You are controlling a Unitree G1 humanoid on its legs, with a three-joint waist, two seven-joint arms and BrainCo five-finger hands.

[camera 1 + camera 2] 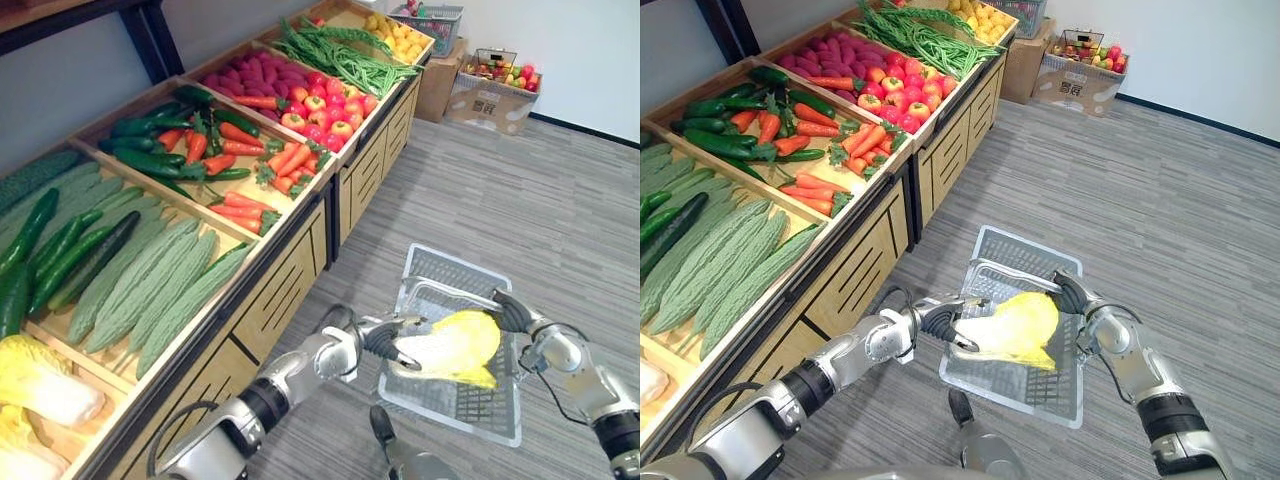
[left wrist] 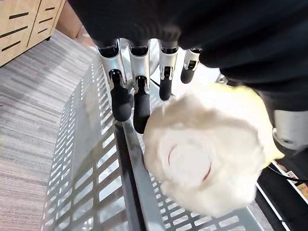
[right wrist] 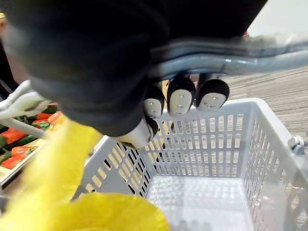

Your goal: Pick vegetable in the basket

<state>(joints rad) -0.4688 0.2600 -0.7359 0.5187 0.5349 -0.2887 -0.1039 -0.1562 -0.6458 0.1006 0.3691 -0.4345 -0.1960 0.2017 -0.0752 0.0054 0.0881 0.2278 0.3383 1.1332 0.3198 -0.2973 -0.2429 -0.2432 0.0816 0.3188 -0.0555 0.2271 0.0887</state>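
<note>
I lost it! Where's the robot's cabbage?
Eye views, lower right: the cabbage is in the left hand, over the grey basket held by the right hand.

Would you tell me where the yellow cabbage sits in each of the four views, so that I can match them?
Left eye view: cabbage at lower right, over the grey basket.
Right eye view: cabbage at lower centre, over the same basket.
Left wrist view: its pale base faces the camera, beside the left hand.
Right wrist view: yellow leaves in front of the basket's wall.
Shared landmark: the basket.
</note>
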